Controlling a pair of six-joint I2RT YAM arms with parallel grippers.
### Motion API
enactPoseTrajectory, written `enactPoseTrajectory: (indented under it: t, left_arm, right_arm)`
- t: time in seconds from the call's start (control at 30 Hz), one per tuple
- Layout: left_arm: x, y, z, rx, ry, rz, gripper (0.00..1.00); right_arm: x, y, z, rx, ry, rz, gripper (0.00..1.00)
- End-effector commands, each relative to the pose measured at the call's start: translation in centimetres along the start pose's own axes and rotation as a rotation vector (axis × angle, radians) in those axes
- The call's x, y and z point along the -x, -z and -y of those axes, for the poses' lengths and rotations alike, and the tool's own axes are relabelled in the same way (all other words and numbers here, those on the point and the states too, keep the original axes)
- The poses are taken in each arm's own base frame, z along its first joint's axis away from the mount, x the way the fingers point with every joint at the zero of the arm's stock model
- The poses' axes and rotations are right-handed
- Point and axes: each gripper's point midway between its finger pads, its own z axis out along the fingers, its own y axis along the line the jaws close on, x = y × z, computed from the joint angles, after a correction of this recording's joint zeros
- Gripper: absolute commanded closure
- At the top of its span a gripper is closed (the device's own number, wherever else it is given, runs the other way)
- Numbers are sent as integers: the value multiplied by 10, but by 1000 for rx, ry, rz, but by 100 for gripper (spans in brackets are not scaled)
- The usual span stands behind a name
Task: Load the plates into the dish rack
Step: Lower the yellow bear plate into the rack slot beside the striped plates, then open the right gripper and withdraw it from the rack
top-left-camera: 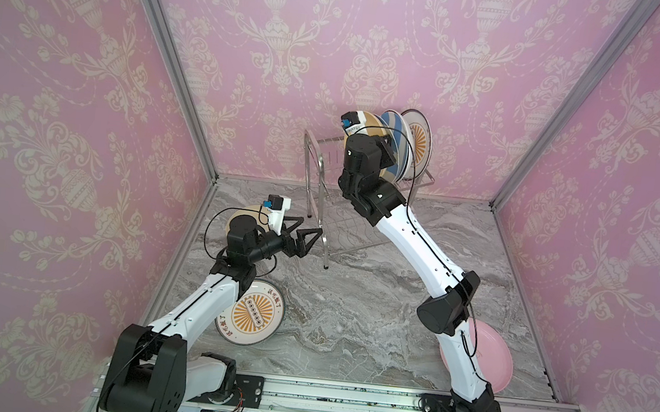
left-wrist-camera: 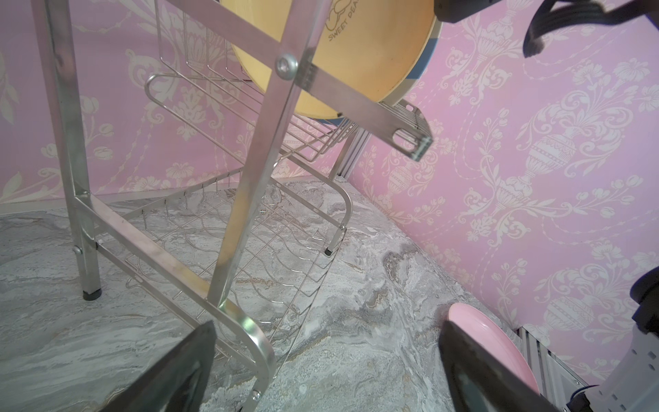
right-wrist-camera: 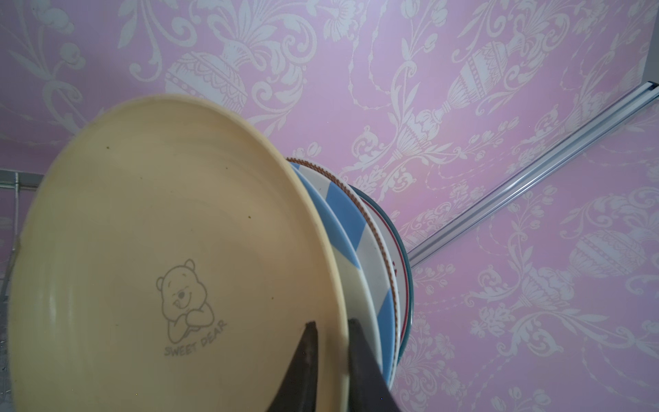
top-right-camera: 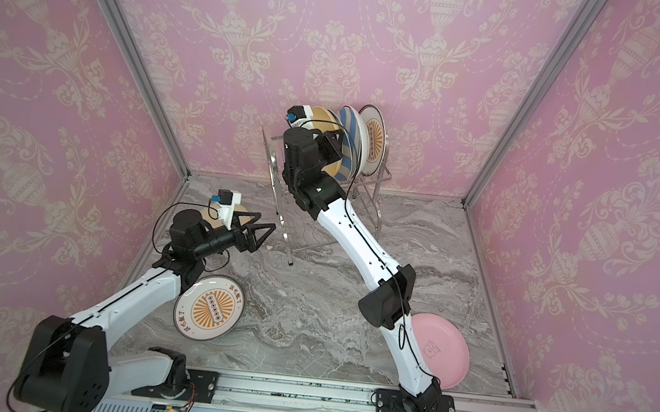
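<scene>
On the upper tier, far side: yellow plate (right-wrist-camera: 160, 214) stands on edge in the dish rack (left-wrist-camera: 254, 185), right against a blue-striped plate (right-wrist-camera: 342, 210).
Right gripper (right-wrist-camera: 332, 322): jaws a sliver apart astride the yellow plate's rim; I cannot tell whether they press it.
Left gripper (top-left-camera: 311, 225): spread wide, empty, just left of the rack's near frame.
Table (top-left-camera: 351, 301): pink plate (top-right-camera: 438, 348) near right; sunburst plate (top-left-camera: 252, 316) near left.

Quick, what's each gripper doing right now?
Left gripper: open, empty.
Right gripper: jaws astride the rim of the yellow plate; whether it grips cannot be told.
</scene>
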Motion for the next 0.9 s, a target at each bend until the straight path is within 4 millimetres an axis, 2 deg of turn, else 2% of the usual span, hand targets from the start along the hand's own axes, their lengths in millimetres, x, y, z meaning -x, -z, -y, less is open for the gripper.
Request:
enactPoseTrajectory:
  t: [0.0,0.23,0.27,0.33,0.37,0.47,0.6,0.87]
  left_arm:
    - [1,4,7,-29,-3,5,1]
    - [2,5,8,-29,-4,7,1]
    - [2,5,8,-26,-3,8,1]
    - [3,5,8,-27,-4,9,1]
    - [3,4,8,-26,-3,8,1]
    - [3,5,7,-20,-2,7,1]
    - [2,5,4,-1,-2,-2,1]
    - [3,5,-2,39,2,-11,1]
  right_arm:
    - [-2,1,-9,15,10,-2,81]
    - [8,5,8,13,-16,24,78]
    - [10,6,11,12,-19,31,73]
    - [15,10,17,10,-28,44,53]
    - [18,13,19,14,-34,53,49]
    - [25,23,25,29,-49,77,48]
    - [35,36,36,45,-75,106,41]
    - [39,55,56,91,-103,131,34]
